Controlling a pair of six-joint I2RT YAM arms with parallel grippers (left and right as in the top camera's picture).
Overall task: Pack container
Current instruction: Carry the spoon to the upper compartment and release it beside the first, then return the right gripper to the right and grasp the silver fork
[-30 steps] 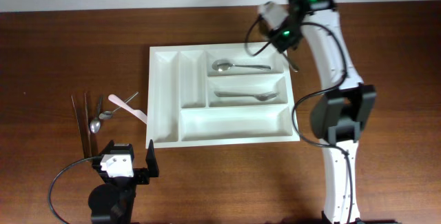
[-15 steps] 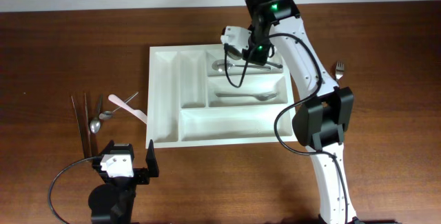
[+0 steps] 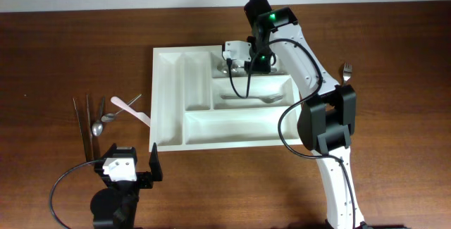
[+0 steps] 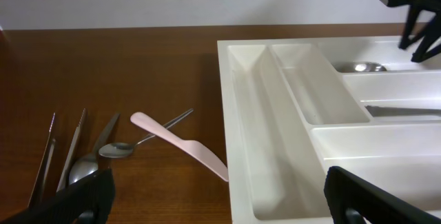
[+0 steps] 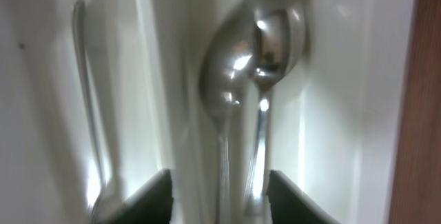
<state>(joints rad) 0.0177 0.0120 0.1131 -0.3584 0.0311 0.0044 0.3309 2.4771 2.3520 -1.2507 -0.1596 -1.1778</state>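
Observation:
The white cutlery tray (image 3: 169,95) lies in the middle of the table and also shows in the left wrist view (image 4: 241,114). My right gripper (image 3: 238,58) is low over the middle of the top long compartment. In the right wrist view its fingers (image 5: 219,182) stand apart. Two metal spoons (image 5: 224,93) (image 5: 275,31) lie side by side in that compartment, their handles running between the fingers. A fork (image 3: 250,98) lies in the middle long compartment. My left gripper (image 3: 130,169) (image 4: 220,210) is open and empty near the tray's front left corner.
Left of the tray lie a pink plastic knife (image 3: 132,109) (image 4: 179,145), two metal spoons (image 3: 106,118) (image 4: 117,149) and long thin metal pieces (image 3: 83,127). A fork (image 3: 347,69) lies on the table right of the tray, beside the right arm.
My right arm has swung left from beyond the tray's right edge to over the top compartment. The fork at the right has come into view. The left arm has not moved.

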